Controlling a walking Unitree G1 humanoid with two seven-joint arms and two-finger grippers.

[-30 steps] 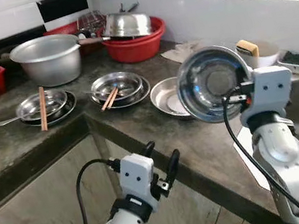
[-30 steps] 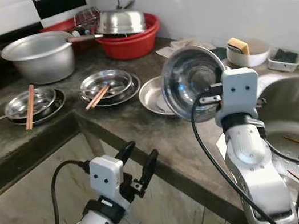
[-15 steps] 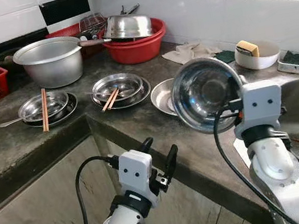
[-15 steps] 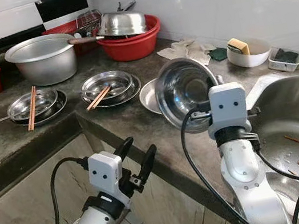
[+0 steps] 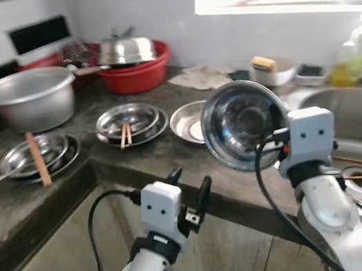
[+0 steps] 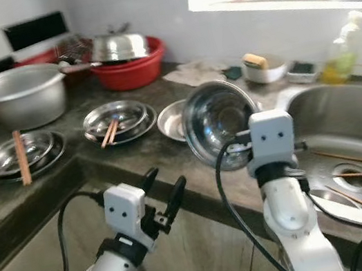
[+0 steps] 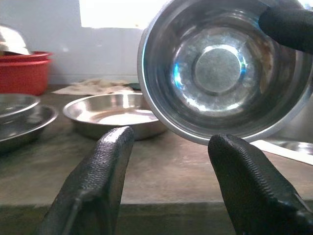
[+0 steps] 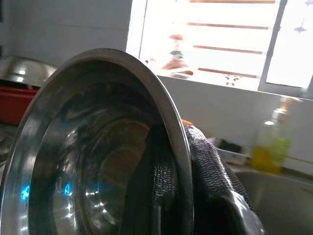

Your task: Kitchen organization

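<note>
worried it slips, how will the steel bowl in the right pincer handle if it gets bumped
The steel bowl looks rigid and fairly light. The right pincer pinches only its thin, shiny rim, so it could pivot or slip. Held tilted on edge, it would probably roll if dropped.

Polished metal ware on a rough, matt stone counter.
A glossy, mirror-smooth steel bowl is seen at frame centre, its rim clamped between the matt, pebble-textured black rubber fingers of the right gripper. Shiny steel plates are noted centre-left, with plain wooden chopsticks laid on them. A duller brushed aluminium pot is seen upper left, beside a glossy red plastic basin. The counter looks like mottled, rough dark stone. A crumpled pale cloth is seen upper centre. The left gripper shows the same grainy black fingers, on a smooth white plastic housing. Arm shells are rendered in satin silver.
</note>
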